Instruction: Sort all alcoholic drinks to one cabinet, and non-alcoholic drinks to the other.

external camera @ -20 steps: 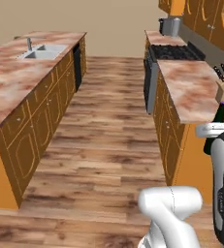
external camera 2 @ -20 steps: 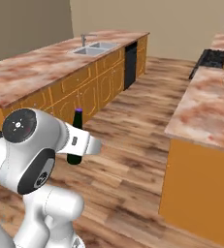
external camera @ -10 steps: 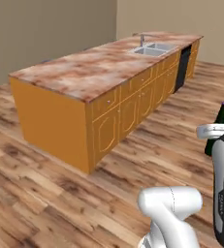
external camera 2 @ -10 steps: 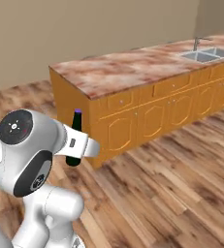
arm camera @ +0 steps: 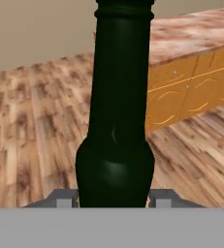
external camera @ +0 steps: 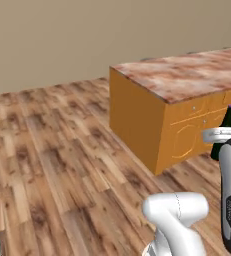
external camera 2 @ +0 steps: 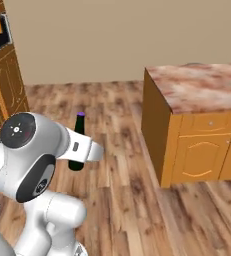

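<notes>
Wood-plank flooring [external camera: 62, 150] ran back to a plain beige wall [external camera 2: 112, 35], and the end of an island counter [external camera: 187, 75] with a pink marbled top and orange cabinet fronts [external camera 2: 202, 155] stood off to one side. The tool [arm camera: 113, 196] was closed on the dark green-black bottle [arm camera: 117, 116], its two finger tips [arm camera: 65, 197] pressed against the bottle's wide lower body on either side. In the right base view the same bottle [external camera 2: 78, 145] stood upright beside the arm, purple cap [external camera 2: 80, 115] on top, carried above the floor and well apart from the counter; in the left base view it [external camera: 223, 135] showed near the right edge, just behind the white arm.

Judging by this, the step in hand was transport: one alcoholic drink was held and being carried toward a cabinet. No open cabinet for it was in sight, so the next move would call for bringing one within reach while keeping the bottle upright, then setting it inside and releasing the grip.
</notes>
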